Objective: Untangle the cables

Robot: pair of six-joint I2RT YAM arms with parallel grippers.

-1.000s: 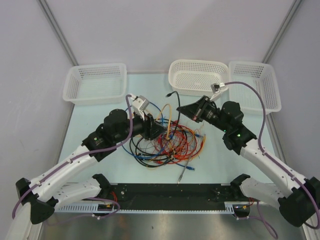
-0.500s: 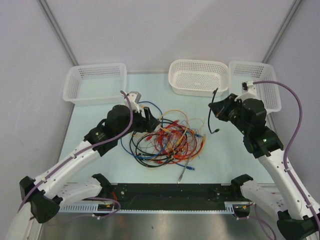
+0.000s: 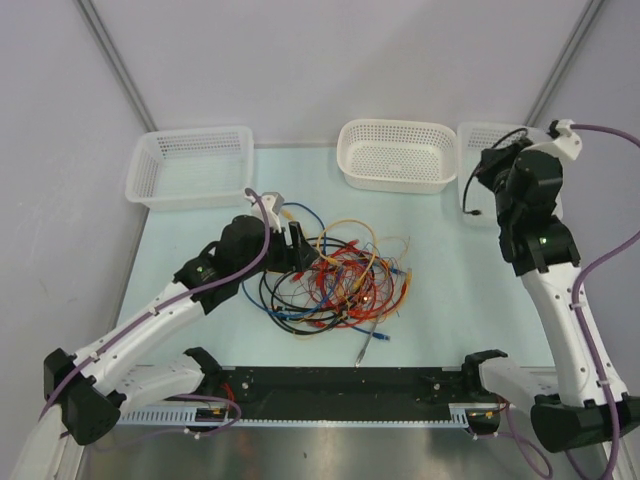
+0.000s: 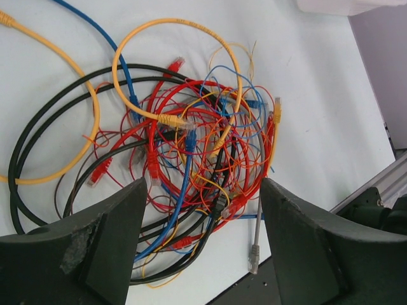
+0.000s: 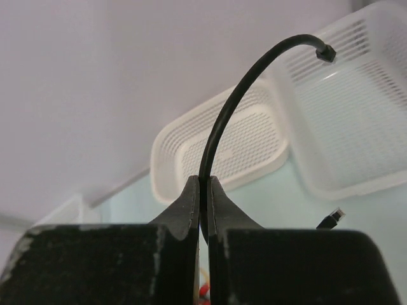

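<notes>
The cables (image 3: 335,280) lie in one tangle of red, orange, yellow, blue and black loops in the middle of the table. My left gripper (image 3: 300,250) hovers over the tangle's left side, open, with nothing between its fingers (image 4: 95,248). In the left wrist view the tangle (image 4: 197,146) fills the space ahead of the left gripper (image 4: 203,241). My right gripper (image 3: 492,162) is raised at the back right, shut on a thin black cable (image 3: 467,195). That black cable (image 5: 219,127) arcs up from the right gripper (image 5: 203,190), its plug end free in the air.
Three white mesh baskets stand along the back: left (image 3: 190,165), middle (image 3: 395,155) and right (image 3: 500,140), the last partly behind my right arm. A grey plug (image 4: 254,254) lies by the black front rail (image 3: 340,385). A yellow loop (image 4: 172,25) spreads beyond the tangle.
My right arm has swung up and to the right, carrying the black cable away from the tangle toward the right basket. My left gripper has opened over the pile.
</notes>
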